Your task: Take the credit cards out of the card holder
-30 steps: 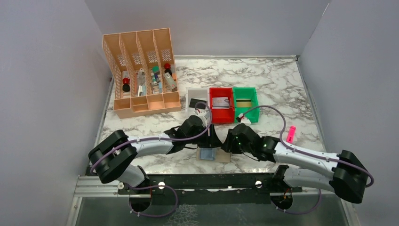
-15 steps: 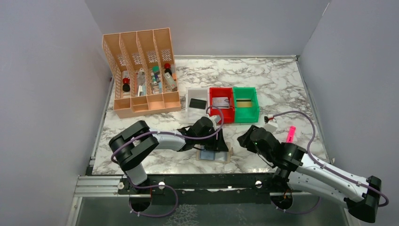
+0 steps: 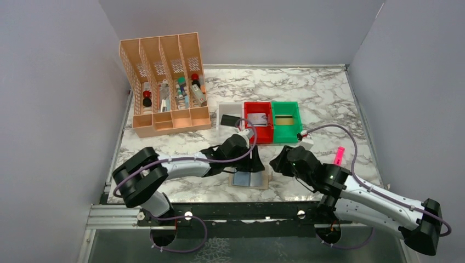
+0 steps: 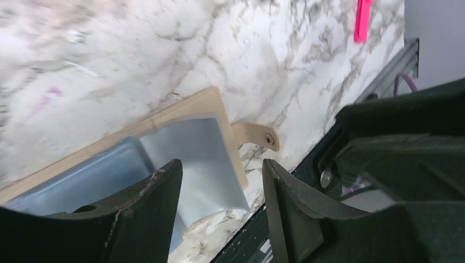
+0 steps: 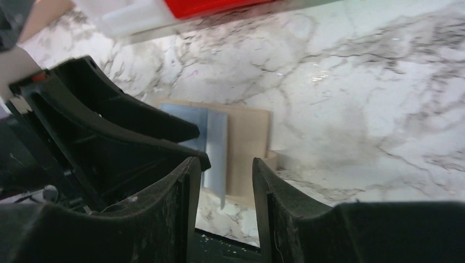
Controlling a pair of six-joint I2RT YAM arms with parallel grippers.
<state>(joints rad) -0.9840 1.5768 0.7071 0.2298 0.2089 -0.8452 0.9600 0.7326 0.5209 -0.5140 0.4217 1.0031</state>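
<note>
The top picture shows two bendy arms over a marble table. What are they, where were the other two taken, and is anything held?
They are two robot arms bolted to the near edge of the table, seen by a camera overhead. The other pictures come from small cameras on the wrists, looking along the left fingers and the right fingers. Both pairs are open beside a flat, opened wallet and hold nothing. Behind it, a black card lies in a white bin, a silver card in a red bin, a striped card in a green bin. A pink marker and an orange organizer sit farther off.
</note>
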